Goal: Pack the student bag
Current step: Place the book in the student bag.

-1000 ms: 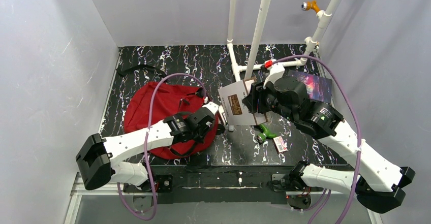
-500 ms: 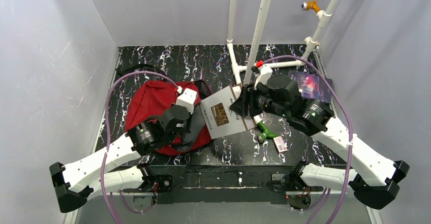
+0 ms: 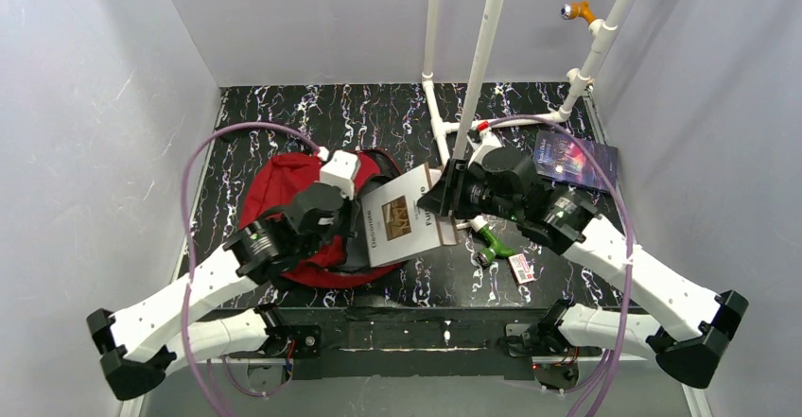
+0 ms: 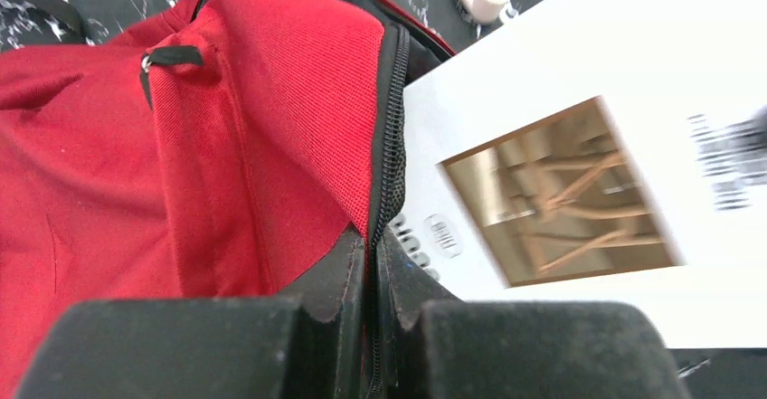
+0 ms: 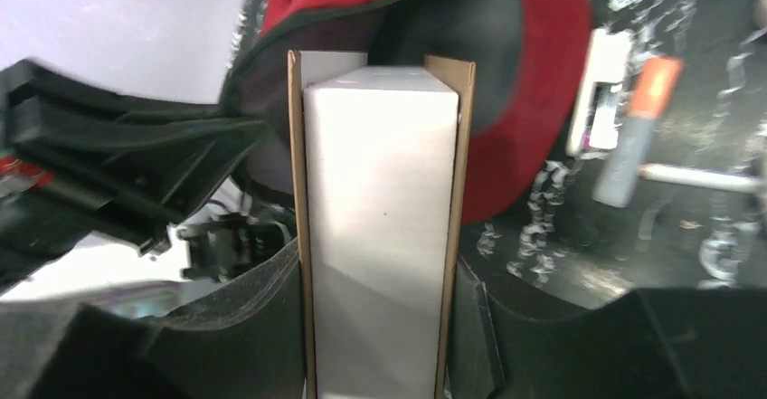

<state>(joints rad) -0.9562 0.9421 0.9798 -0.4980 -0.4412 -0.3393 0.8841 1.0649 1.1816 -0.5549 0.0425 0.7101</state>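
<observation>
The student bag point(image 3: 284, 190) is a red backpack lying at the left of the table. My left gripper point(image 4: 373, 256) is shut on its black zipper edge point(image 4: 391, 146) and holds the flap up; in the top view that gripper point(image 3: 352, 233) sits at the bag's right rim. A white box with a brown picture window point(image 3: 402, 218) is held at its right end by my right gripper point(image 3: 444, 199). In the right wrist view the box point(image 5: 380, 191) stands between both fingers point(image 5: 262, 299), its far end pointing at the bag's dark opening point(image 5: 479, 28).
A dark book point(image 3: 574, 159) lies at the back right. A green-handled tool point(image 3: 494, 244) and a small card point(image 3: 521, 268) lie under the right arm. White pipes point(image 3: 443, 124) rise behind the box. An orange-capped marker point(image 5: 633, 128) lies beyond the bag.
My left gripper closed on the bag's zipper edge and the arm pulled back to the left. My right gripper carried the box leftward and down, over the bag's mouth.
</observation>
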